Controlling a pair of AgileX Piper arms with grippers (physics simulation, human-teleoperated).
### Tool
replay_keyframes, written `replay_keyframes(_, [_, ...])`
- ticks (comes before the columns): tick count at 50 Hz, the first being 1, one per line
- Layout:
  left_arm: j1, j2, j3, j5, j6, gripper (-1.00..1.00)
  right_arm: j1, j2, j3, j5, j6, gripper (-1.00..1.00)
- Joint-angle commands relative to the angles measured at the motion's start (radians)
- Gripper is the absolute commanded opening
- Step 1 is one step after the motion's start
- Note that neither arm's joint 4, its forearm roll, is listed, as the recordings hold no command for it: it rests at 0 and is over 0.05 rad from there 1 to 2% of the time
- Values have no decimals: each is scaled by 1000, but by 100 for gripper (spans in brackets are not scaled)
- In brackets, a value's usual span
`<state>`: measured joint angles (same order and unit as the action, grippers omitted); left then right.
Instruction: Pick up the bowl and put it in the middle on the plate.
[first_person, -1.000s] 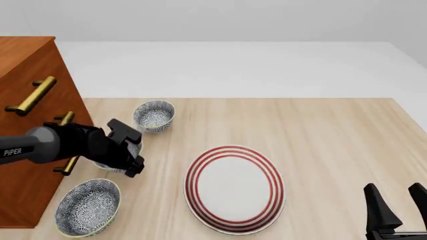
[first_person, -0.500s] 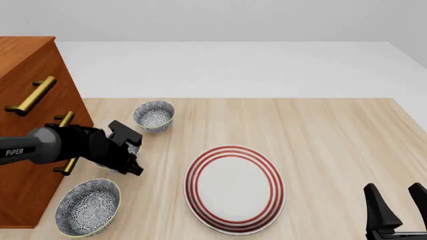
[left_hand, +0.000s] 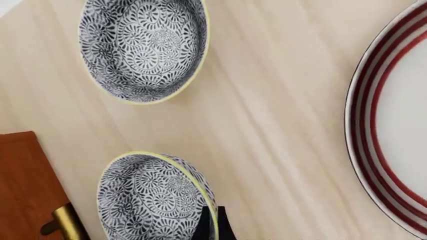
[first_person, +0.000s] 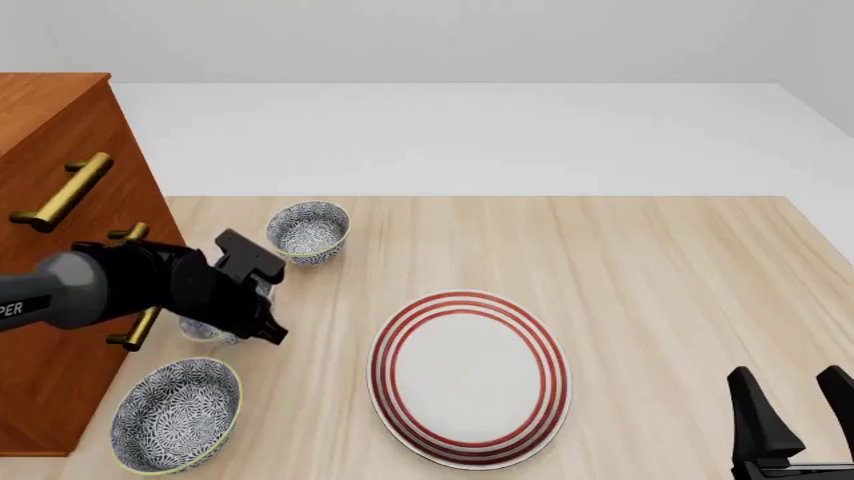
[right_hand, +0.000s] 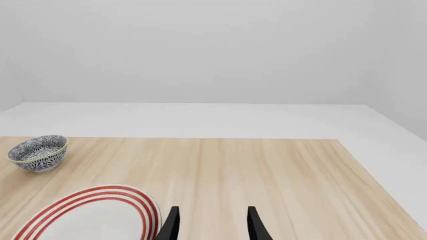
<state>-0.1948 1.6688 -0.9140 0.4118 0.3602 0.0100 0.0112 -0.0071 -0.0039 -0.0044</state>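
Observation:
The bowl (left_hand: 150, 200), small with a dense blue-grey floral pattern and a pale rim, sits close to the cabinet. My left gripper (left_hand: 210, 224) is shut on its rim, one finger inside and one outside. In the front view the bowl (first_person: 200, 329) is mostly hidden under the left gripper (first_person: 267, 330). The plate (first_person: 470, 375), white with red rings, lies at the table's middle front, to the right of the bowl; its edge (left_hand: 373, 125) shows in the left wrist view. My right gripper (first_person: 790, 410) stands open at the front right, empty, fingers apart (right_hand: 210, 222).
Another patterned bowl (first_person: 310, 232) stands farther back, and a wider one (first_person: 176, 414) sits at the front left. A wooden cabinet (first_person: 60, 180) with brass handles (first_person: 64, 190) lines the left side, right beside the held bowl.
My left arm has risen slightly, its gripper staying at the bowl's rim. The right arm has not moved.

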Motion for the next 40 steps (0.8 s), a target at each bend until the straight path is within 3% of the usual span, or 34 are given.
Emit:
replay_keyframes(1, [-26, -41, -17, 32, -7, -100, 0, 0, 0, 0, 0, 100])
replay_keyframes(19, [-77, -107, -19, 71, -27, -100, 0, 0, 0, 0, 0, 100])
replay_keyframes(40, [-216, -183, -76, 164, -62, -100, 0, 0, 0, 0, 0, 100])
